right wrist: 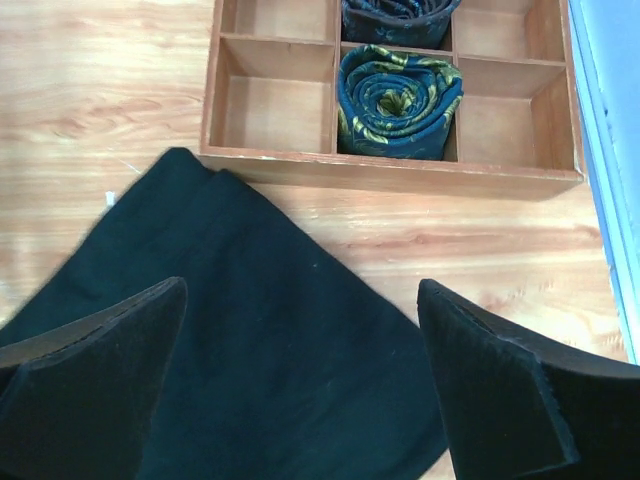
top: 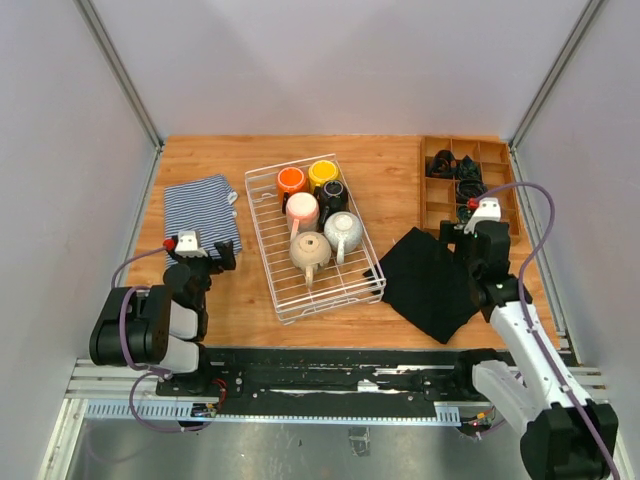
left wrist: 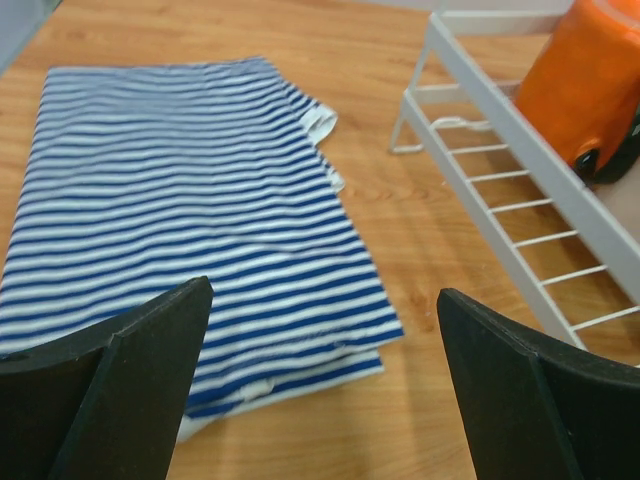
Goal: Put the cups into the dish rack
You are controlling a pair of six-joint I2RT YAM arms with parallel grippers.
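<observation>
**Top external view**
- The dish rack [top: 274, 262], a white wire basket, sits at the middle of the table [top: 390, 175], turned slightly askew.
- All the cups are inside the rack, in its far and middle part. Count: six.
  - Far pair: orange cup [top: 291, 180] on the left, yellow cup [top: 322, 172] on the right.
  - Middle pair: pink cup [top: 302, 210] on the left, black cup [top: 331, 192] on the right.
  - Near pair: beige cup [top: 309, 250] on the left, whitish-grey cup [top: 343, 230] on the right.
- One striped cloth [top: 200, 212] lies left of the rack and apart from it.
- One black cloth [top: 430, 280] lies right of the rack, with one corner reaching the rack's near right corner.
- One wooden tray [top: 432, 190] stands at the far right, with dark rolls in several of its compartments.
- The left gripper [top: 203, 258] is at the near edge of the striped cloth.
- The right gripper [top: 472, 238] is above the far part of the black cloth, near the tray.

**Left wrist view**
- The two fingers stand wide apart with nothing between them.
- The blue-and-white striped cloth is folded flat and lies ahead and to the left.
- The rack's white rim crosses the right side, with bare table between it and the cloth.
- The orange cup shows behind the rim, with a dark object low beside it that is too cropped to identify.

**Right wrist view**
- The two fingers stand wide apart, gripping nothing, above the black cloth.
- The near wall of the wooden tray lies just beyond the cloth's far point.
- Two rolls of dark blue fabric with a gold pattern are visible. One roll [right wrist: 397, 100] fills the middle compartment of the near row. The other, in the row behind, is cut off by the frame edge.
</observation>
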